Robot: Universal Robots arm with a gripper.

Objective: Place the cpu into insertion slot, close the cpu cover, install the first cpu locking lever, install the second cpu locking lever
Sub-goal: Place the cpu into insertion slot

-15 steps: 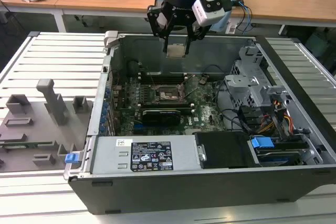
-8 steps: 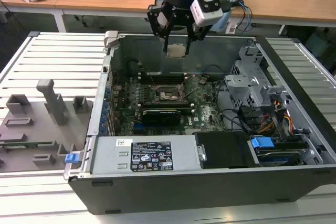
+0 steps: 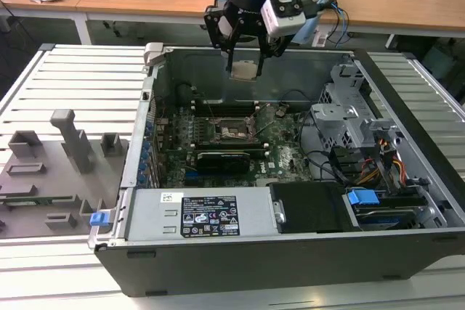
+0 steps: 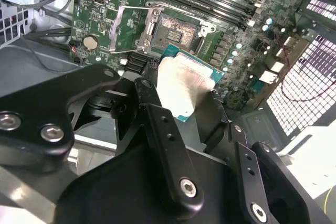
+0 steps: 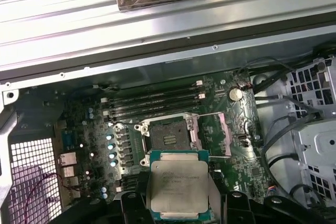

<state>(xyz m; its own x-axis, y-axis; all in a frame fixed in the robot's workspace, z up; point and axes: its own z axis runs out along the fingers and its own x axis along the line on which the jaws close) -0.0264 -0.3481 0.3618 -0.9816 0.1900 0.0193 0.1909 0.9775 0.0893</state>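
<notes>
The pincer (image 4: 181,103) grips the cpu (image 4: 184,77) above the motherboard (image 4: 105,3), near the uncovered socket (image 4: 176,35).

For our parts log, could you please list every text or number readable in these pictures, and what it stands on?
Black label on the power supply: print and symbols, too small to read.
White label beside it: too small to read.
The cpu, held by the gripper: faint print on its top, too blurred to read.
Nothing can be quoted.
</notes>
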